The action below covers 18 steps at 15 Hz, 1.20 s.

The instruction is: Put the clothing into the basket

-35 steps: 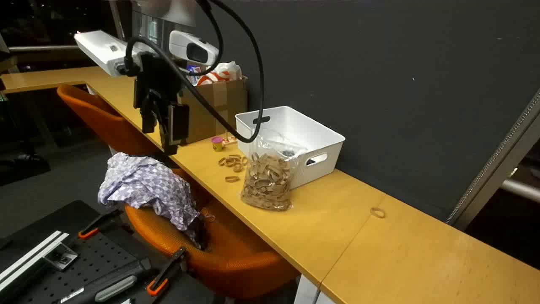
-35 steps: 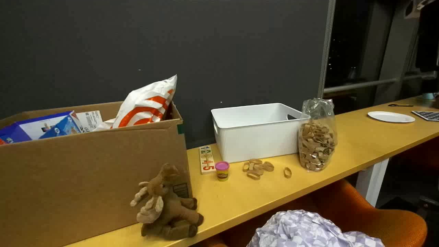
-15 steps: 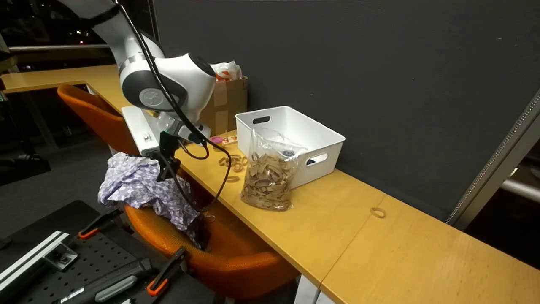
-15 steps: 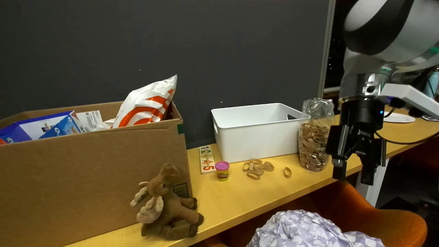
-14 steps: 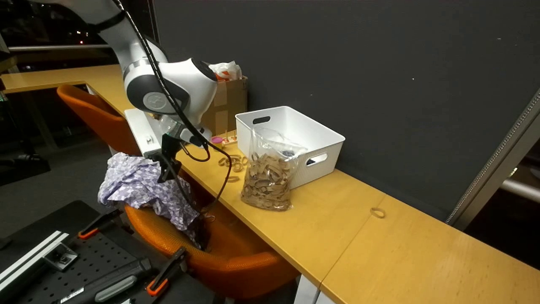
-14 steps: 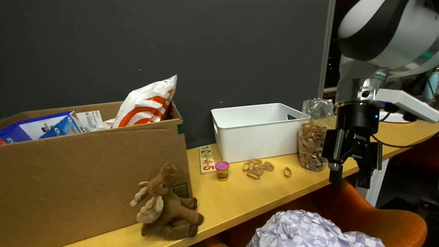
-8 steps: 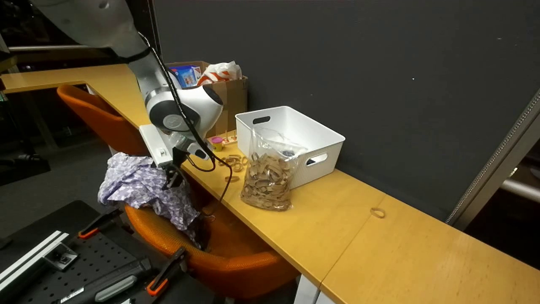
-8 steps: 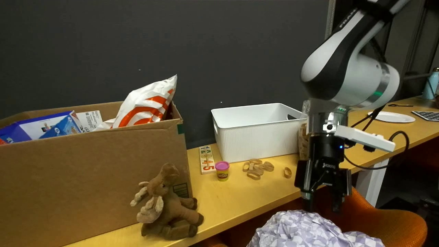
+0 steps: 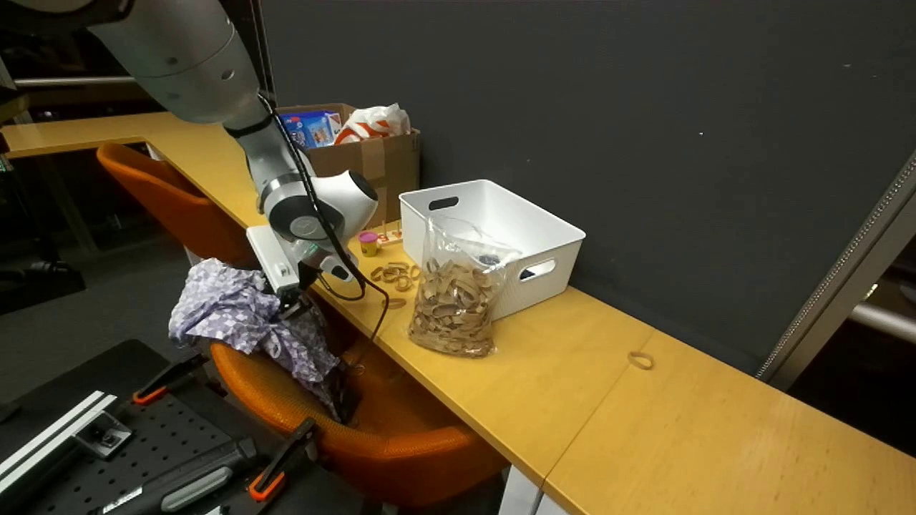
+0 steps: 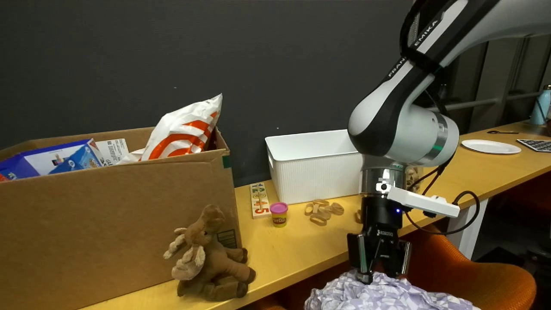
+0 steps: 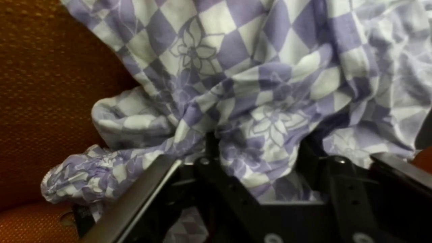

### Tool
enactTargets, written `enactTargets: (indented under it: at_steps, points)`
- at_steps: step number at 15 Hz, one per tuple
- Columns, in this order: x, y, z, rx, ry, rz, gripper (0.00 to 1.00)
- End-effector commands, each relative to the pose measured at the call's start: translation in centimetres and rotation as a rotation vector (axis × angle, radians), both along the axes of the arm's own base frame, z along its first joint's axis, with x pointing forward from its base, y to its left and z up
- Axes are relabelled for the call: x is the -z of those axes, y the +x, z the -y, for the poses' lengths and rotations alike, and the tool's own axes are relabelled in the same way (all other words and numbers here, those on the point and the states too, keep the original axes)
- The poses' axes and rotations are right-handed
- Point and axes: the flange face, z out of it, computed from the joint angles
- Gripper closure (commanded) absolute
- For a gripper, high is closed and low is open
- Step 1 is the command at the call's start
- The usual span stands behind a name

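Note:
The clothing is a crumpled white and purple checked cloth (image 9: pixel 222 307) draped over an orange chair's back. It also shows at the bottom of an exterior view (image 10: pixel 387 299) and fills much of the wrist view (image 11: pixel 195 54). My gripper (image 10: pixel 379 276) points down with its fingertips sunk in the top of the clothing. In the wrist view the gripper (image 11: pixel 260 152) has its fingers well apart, with a bunch of cloth between them; the tips are hidden in folds. The basket is a white plastic bin (image 9: pixel 565 257) on the table, also in an exterior view (image 10: pixel 316 178), partly behind the arm.
A clear bag of brown bands (image 9: pixel 454 311) leans against the basket. Loose bands (image 10: pixel 318 212), a Play-Doh cup (image 10: pixel 279 216) and a number board (image 10: pixel 259 200) lie near it. A cardboard box (image 10: pixel 107 232) and plush moose (image 10: pixel 211 267) stand farther along. The orange chair (image 9: pixel 408 450) adjoins the table.
The arm has reached down over the chair, and the gripper has moved down into the clothing. The cloth's top is now pushed in and slightly shifted. The basket has not moved.

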Motion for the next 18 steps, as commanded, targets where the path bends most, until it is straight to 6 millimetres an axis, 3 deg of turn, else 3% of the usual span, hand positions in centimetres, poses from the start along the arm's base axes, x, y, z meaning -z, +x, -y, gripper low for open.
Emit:
enactTargets:
  at_steps: [1,5,9,13,18]
  points:
    - [-0.9,0.5,-0.8,-0.003,0.016,-0.001,0.71]
    - [-2.3,0.7,-1.6,-0.016,0.024,0.014,0.99]
    - [-5.8,1.4,-2.1,-0.026,0.014,0.067,0.97]
    - [-13.6,3.7,-1.0,-0.022,-0.027,0.194,0.97]
    - [-23.3,9.6,2.3,-0.035,-0.172,0.378,0.97]
